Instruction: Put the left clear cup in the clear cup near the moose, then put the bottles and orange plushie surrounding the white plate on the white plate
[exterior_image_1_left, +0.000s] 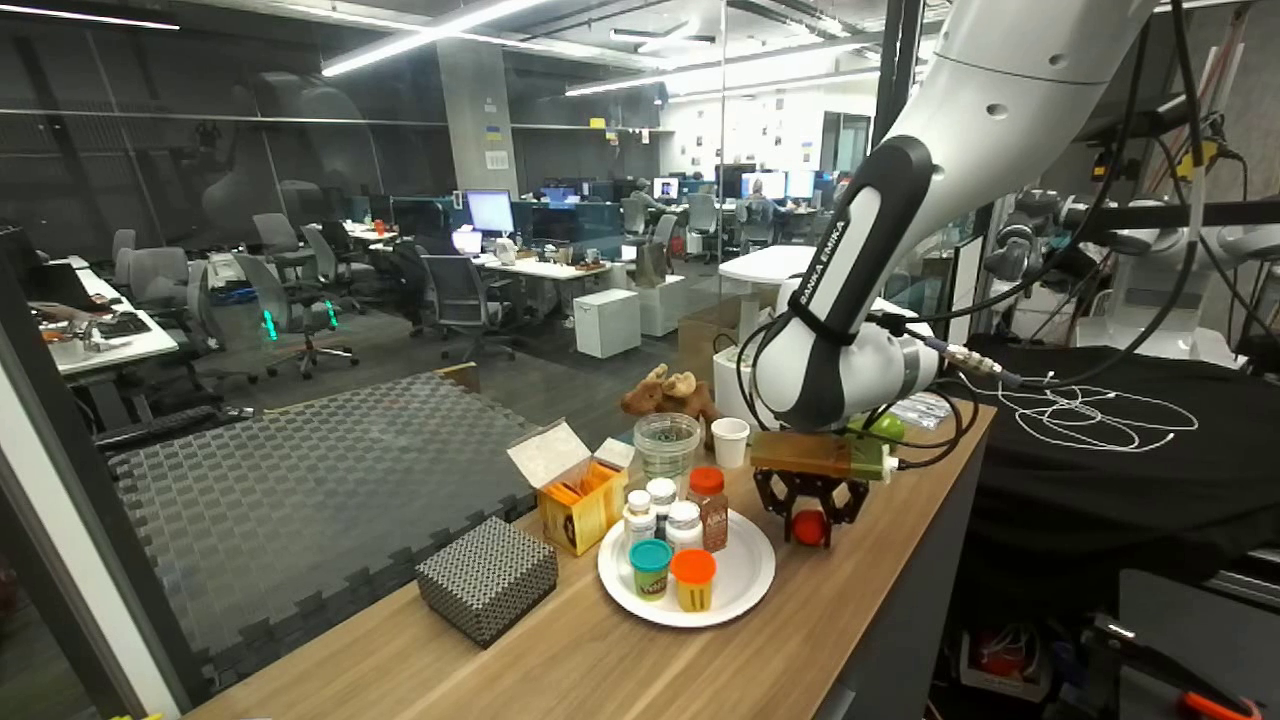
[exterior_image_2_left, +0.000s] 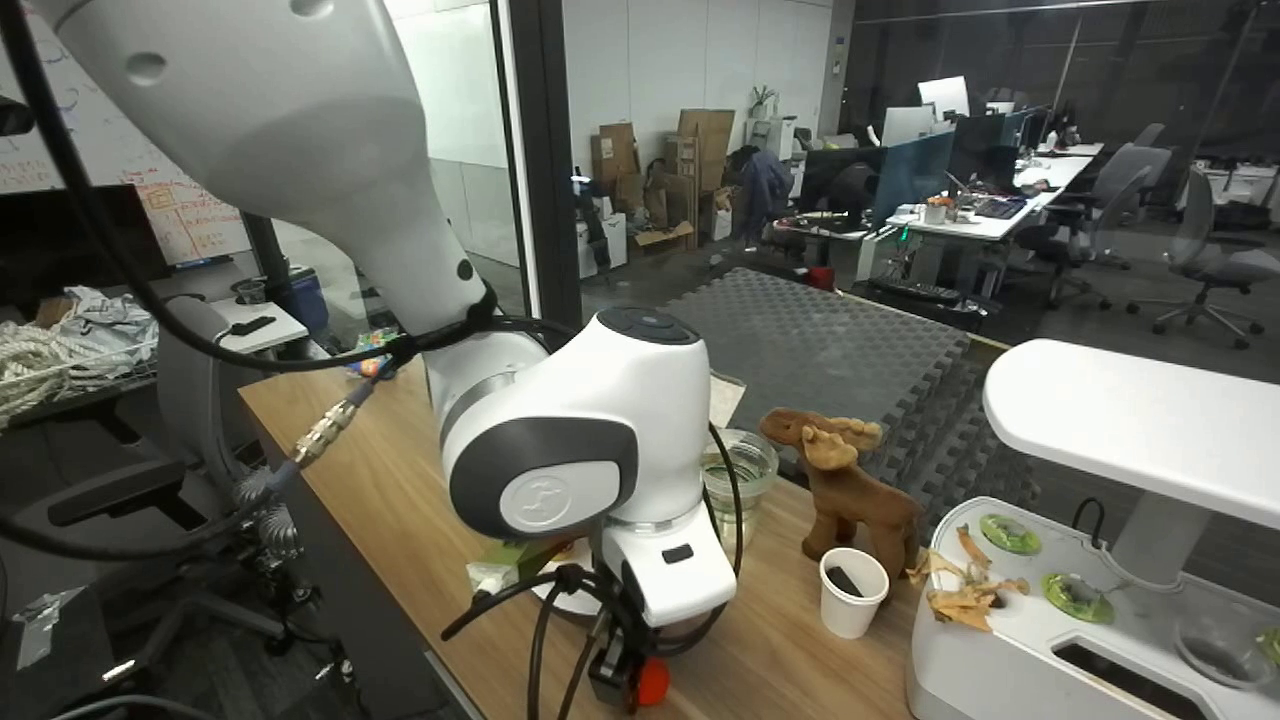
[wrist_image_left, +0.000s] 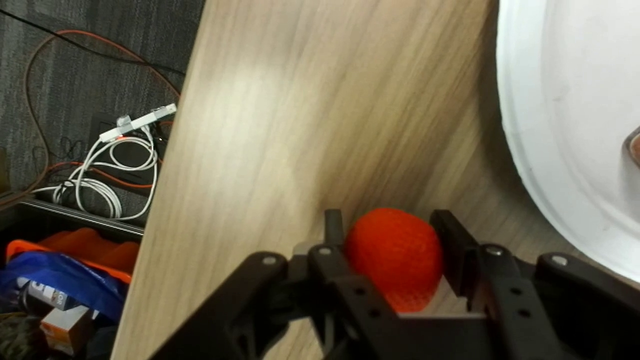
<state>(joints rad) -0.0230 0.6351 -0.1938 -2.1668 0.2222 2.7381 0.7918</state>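
Claw (wrist_image_left: 386, 221) and plushie (exterior_image_1_left: 809, 527) are seen together, just outside the rim of the plate (exterior_image_1_left: 745, 588). The plushie, round and orange, is pinched between the two black fingers (wrist_image_left: 450, 240), with one finger pressed to each side. The claw is pointed down at the wooden table (exterior_image_1_left: 560, 660). Whether the table is touched by the plushie cannot be told.

Six small things are grouped on the plate. At the front of it in an exterior view, a teal-lid tub (exterior_image_1_left: 650, 568) and an orange-lid tub (exterior_image_1_left: 694, 582) are set side by side. Farther back on the plate, three white bottles (exterior_image_1_left: 684, 530) are bunched up, and next to them a brown bottle (exterior_image_1_left: 712, 522) is topped with a red cap. The feet of the back bottles are hidden.

Past the plate, a clear cup (exterior_image_1_left: 668, 445) is placed upright. Whether one more is tucked inside it cannot be told. Farther past the plate, the moose (exterior_image_2_left: 862, 510) is stood on its feet, and a paper cup (exterior_image_1_left: 731, 447) is set near it.

Just beside the plate, a yellow box (exterior_image_1_left: 600, 512) is filled with orange packets. On that same side of the plate, a dark box (exterior_image_1_left: 487, 580) is set a bit farther off.
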